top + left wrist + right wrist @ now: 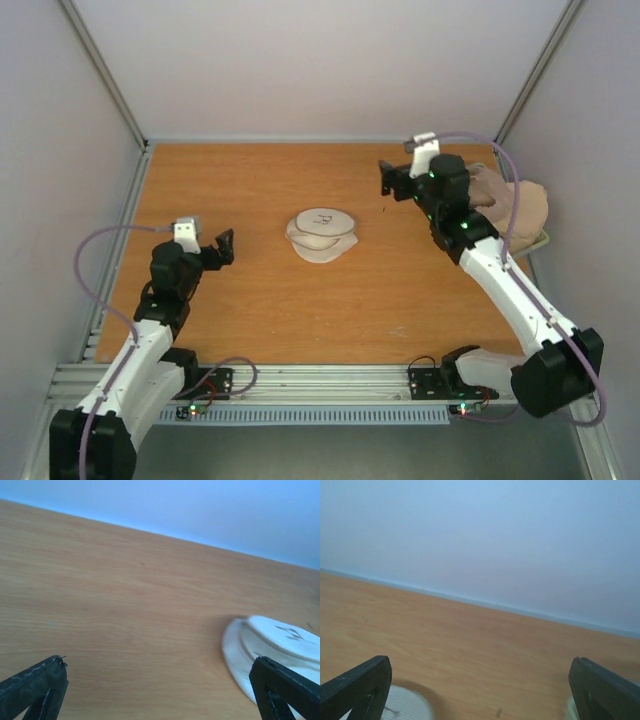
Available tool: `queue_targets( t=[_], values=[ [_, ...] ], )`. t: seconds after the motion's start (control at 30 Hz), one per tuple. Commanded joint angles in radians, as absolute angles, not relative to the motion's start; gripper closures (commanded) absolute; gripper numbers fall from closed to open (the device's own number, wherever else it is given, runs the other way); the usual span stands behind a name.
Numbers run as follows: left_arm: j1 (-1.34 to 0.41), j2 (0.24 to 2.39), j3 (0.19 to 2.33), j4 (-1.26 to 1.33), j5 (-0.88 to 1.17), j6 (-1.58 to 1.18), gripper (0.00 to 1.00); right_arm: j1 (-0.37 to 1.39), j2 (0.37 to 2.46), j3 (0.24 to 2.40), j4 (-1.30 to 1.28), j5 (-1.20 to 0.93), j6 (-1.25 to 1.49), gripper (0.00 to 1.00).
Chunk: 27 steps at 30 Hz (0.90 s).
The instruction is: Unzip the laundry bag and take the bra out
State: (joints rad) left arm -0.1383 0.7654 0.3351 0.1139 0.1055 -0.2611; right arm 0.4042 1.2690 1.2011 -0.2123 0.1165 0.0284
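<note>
The laundry bag (322, 235) lies flat near the middle of the wooden table, round and off-white, with its small black mark facing up. It also shows at the right of the left wrist view (280, 640) and at the bottom left of the right wrist view (405, 706). The bra is hidden from view. My left gripper (222, 250) is open and empty, left of the bag and apart from it; its jaws stand wide in the left wrist view (159, 664). My right gripper (388, 182) is open and empty, above the table to the bag's far right, its jaws wide in the right wrist view (480, 661).
A large pale peach rounded garment (515, 205) lies at the table's right edge, behind the right arm, on a pale green basket (541, 240). White walls close the table on three sides. Aluminium rails run along the left and near edges.
</note>
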Motion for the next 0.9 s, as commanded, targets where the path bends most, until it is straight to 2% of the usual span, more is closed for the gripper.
queue_targets(
  t=[0.0, 0.2, 0.5, 0.63, 0.87],
  values=[
    [-0.044, 0.739, 0.299, 0.222, 0.026, -0.211, 0.01, 0.236, 1.136, 0.937, 0.12, 0.061, 0.072, 0.02],
    [0.083, 0.788, 0.239, 0.365, -0.072, -0.078, 0.01, 0.106, 0.969, 0.556, 0.44, 0.104, 0.031, 0.02],
    [0.099, 0.93, 0.131, 0.642, -0.022, -0.098, 0.01, -0.031, 1.019, 0.203, 0.886, 0.156, 0.054, 0.02],
    [0.098, 1.046, 0.181, 0.673, -0.029, -0.11, 0.01, -0.052, 1.218, 0.116, 1.204, 0.102, 0.038, 0.02],
    [0.095, 1.317, 0.345, 0.721, 0.058, -0.06, 0.01, -0.057, 1.571, 0.132, 1.526, -0.085, 0.04, 0.02]
  ],
)
